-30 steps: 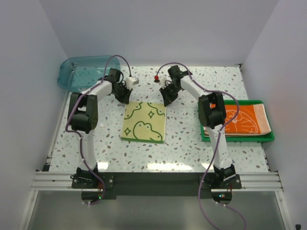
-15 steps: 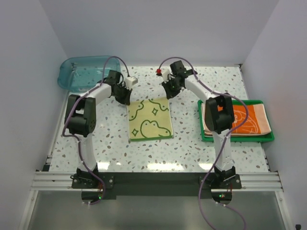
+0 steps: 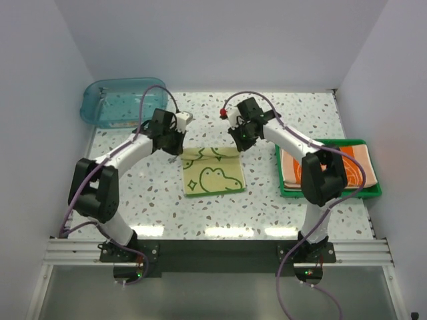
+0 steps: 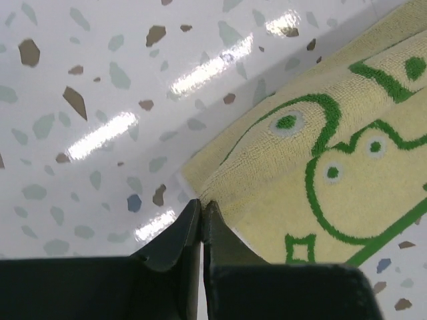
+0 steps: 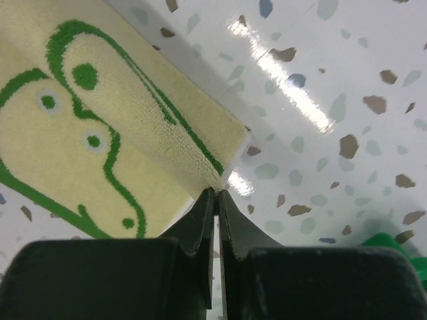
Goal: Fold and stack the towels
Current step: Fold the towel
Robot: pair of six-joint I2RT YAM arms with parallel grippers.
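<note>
- The yellow-and-green towel (image 3: 213,175) lies mid-desk between the two arms. Its far edge is raised and curls over toward the near side, which I judge to be a fold in the making.
- The left end effector (image 4: 201,205) is clamped on the far-left corner. Its wrist view shows the tips pinched together right on the cloth's edge.
- The right end effector (image 5: 217,193) mirrors it, closed on the far-right corner. A grip on both corners keeps that edge straight, so the fold should land square.
- The near half rests flat on the desk (image 3: 133,193) and anchors the fold.
- Off to the right, the green tray (image 3: 373,192) holds the orange towel (image 3: 347,167), already folded. It looks like the stacking spot. Whether another towel lies beneath it, I cannot tell.
- At the far left, the blue bin (image 3: 90,107) sits well apart from the action, and no towel shows in it.
</note>
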